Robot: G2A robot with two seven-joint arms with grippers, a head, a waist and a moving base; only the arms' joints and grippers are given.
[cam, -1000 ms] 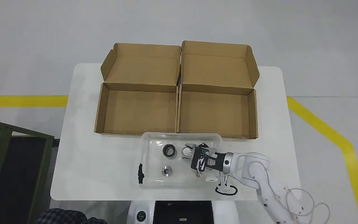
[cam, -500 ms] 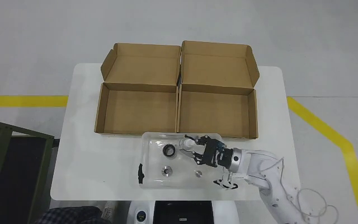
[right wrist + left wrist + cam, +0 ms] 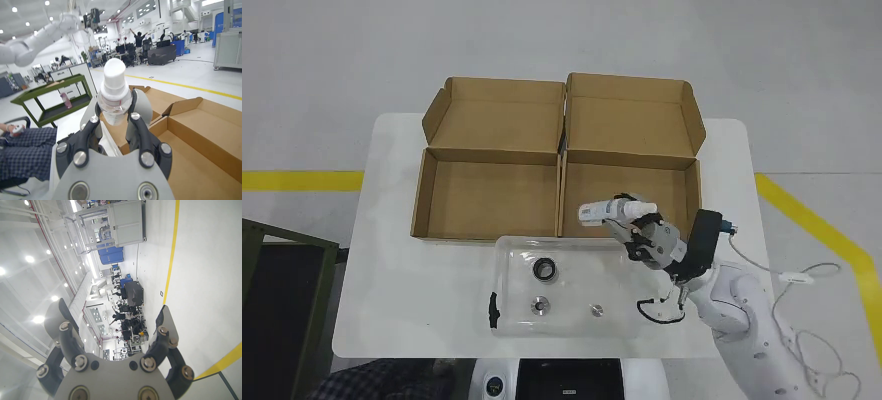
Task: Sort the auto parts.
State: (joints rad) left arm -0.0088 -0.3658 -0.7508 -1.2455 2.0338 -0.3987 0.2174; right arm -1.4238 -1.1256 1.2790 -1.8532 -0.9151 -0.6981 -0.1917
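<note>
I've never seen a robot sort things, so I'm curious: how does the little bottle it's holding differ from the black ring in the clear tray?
The bottle is long, clear-bodied and white-capped; the ring is dark and round. The bottle is clamped in the right gripper, raised over a cardboard box; the ring lies loose in the clear tray. Both are small.

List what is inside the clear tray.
A black ring, a round metal part and a smaller metal part lie in the clear tray. The right gripper, holding a bottle, hides its nearest corner.
</note>
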